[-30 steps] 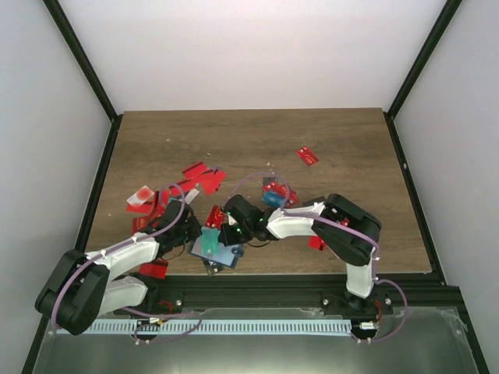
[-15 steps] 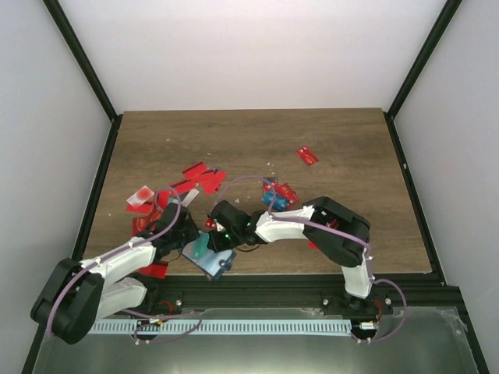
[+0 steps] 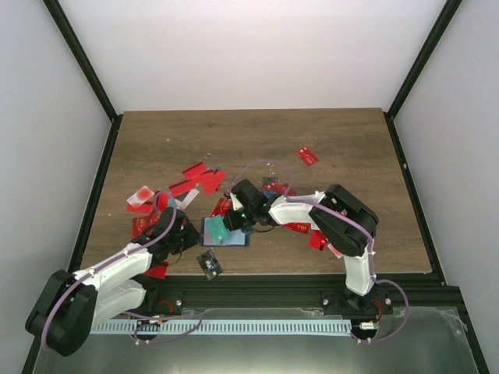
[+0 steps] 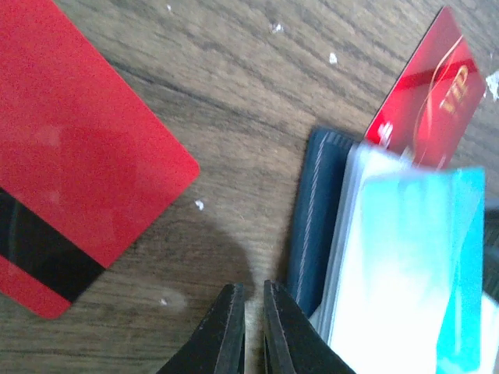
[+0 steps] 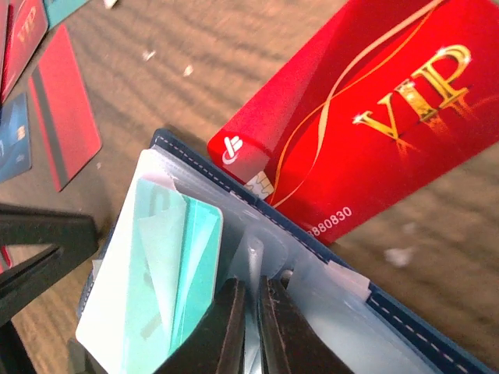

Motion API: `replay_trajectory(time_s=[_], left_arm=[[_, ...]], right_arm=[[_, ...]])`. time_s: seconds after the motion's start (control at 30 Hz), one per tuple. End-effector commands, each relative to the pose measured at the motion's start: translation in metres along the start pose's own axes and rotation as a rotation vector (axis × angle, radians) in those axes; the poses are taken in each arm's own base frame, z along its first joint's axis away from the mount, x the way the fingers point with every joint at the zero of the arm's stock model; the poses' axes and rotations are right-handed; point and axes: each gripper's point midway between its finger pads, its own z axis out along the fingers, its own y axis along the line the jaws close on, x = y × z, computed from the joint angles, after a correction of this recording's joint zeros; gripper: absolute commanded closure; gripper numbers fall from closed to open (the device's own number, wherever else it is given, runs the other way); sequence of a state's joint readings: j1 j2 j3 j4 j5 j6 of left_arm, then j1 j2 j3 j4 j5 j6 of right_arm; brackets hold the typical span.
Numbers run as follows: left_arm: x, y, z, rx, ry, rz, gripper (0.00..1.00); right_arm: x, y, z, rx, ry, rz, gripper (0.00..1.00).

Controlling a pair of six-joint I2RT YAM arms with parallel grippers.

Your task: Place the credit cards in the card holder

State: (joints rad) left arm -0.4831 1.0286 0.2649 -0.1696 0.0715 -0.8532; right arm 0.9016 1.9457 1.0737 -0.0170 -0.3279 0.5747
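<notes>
Since half a second ago the card holder point(image 3: 234, 238) has slid away from the table's near edge and sits farther in, and a small black card point(image 3: 209, 265) lies alone near that edge. The card holder lies open and flat on the wooden table point(image 3: 257, 140), near the front and a little left of centre, with its clear pockets facing up. A teal card point(image 5: 183, 265) sits in one clear pocket on its left half, with a pale, whitish card partly under it.

The right gripper point(image 5: 251, 292) is pressed onto the open holder. Its fingers are drawn together to a thin slit and clamp a clear pocket leaf at the middle fold. A red VIP card point(image 5: 374, 117) lies on the wood touching the holder's far edge, one corner tucked under the navy rim.

The left gripper point(image 4: 251, 296) rests just beside the holder's left edge, its fingers closed almost together with only bare wood showing between them, so they grasp nothing. To its left lies a red card with a black stripe point(image 4: 78, 179), back side up, apart from the holder.

Farther out, a loose heap of red cards point(image 3: 199, 179) lies left of centre, and one red card point(image 3: 307, 156) lies by itself toward the back right.
</notes>
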Motion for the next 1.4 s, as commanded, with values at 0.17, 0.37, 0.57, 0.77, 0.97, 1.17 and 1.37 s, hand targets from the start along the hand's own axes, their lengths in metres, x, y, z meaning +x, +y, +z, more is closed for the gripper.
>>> replay_trajectory(time_s=[0.17,0.37,0.57,0.77,0.97,1.17,1.37], left_arm=[[0.023,0.006,-0.010,0.020,0.078,0.031,0.76],[0.021,-0.008,-0.013,0.092,0.069,0.075,0.70],[0.022,-0.020,-0.009,0.142,0.084,0.102,0.77],[0.027,-0.017,-0.002,0.123,0.112,0.117,0.87],[0.031,-0.016,0.001,0.123,0.129,0.125,0.91],[0.032,-0.016,0.002,0.124,0.131,0.130,0.91],[0.035,-0.014,0.004,0.122,0.140,0.134,0.92]], right_arm=[[0.000,-0.022,-0.030,0.085,0.024,-0.073,0.87],[-0.011,-0.012,-0.055,0.109,-0.006,-0.104,0.77],[-0.005,0.004,-0.062,0.024,0.001,-0.080,0.79],[0.008,0.006,-0.049,0.019,0.036,-0.072,0.90],[0.018,0.000,-0.037,0.080,0.069,-0.068,0.94],[0.027,-0.008,-0.028,0.102,0.095,-0.048,0.91],[0.031,-0.005,-0.026,0.069,0.103,-0.030,0.90]])
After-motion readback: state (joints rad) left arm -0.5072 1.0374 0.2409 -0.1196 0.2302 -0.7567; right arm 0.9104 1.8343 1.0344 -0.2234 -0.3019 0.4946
